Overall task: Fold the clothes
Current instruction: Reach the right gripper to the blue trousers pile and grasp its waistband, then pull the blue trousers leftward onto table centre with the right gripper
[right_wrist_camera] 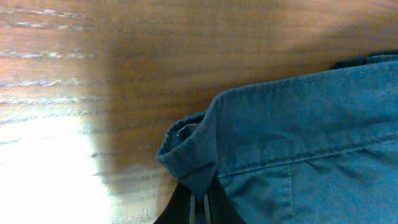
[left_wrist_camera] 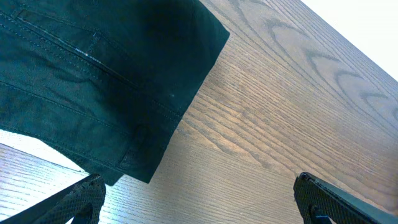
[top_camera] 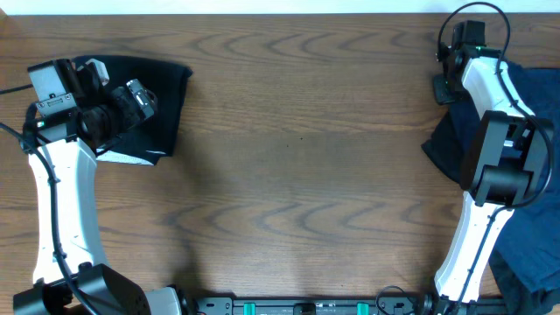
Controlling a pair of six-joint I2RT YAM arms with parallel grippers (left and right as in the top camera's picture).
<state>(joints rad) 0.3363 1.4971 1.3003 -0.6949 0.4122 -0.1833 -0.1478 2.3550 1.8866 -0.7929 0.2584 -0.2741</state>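
**A:** Clothes (top_camera: 544, 87) first: where on the table (top_camera: 306, 157) are they?

**B:** From the near right corner up along the right edge, a navy garment (right_wrist_camera: 311, 137) lies rumpled. At the far left corner there's a black garment (top_camera: 157, 96), flatter and likely done.

**A:** And the right gripper (right_wrist_camera: 200, 202)?

**B:** It's clamped tight on a rolled hem corner of the navy one, at the table's far right. I'd guess that's to drag it to the bare middle for spreading.

**A:** The left gripper (left_wrist_camera: 199, 183)?

**B:** Its jaws are wide and empty, hovering over the black garment's edge, out of the way.
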